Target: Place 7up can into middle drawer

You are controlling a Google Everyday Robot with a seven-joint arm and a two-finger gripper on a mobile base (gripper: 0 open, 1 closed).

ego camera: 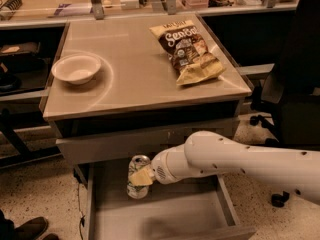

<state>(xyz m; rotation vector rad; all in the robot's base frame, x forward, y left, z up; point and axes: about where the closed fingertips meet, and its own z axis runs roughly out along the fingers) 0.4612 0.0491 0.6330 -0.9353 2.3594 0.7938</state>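
The claw point(138, 177), low in the middle of the view over the open middle drawer point(170, 211), clasps the 7up can point(136, 190). One pale finger point(145, 175) covers only the middle of the can's print, and the other is hidden behind the can. Whether the can touches the drawer floor cannot be told. The drawer's front runs off the bottom edge, and the white arm point(250, 159) runs off the right edge.
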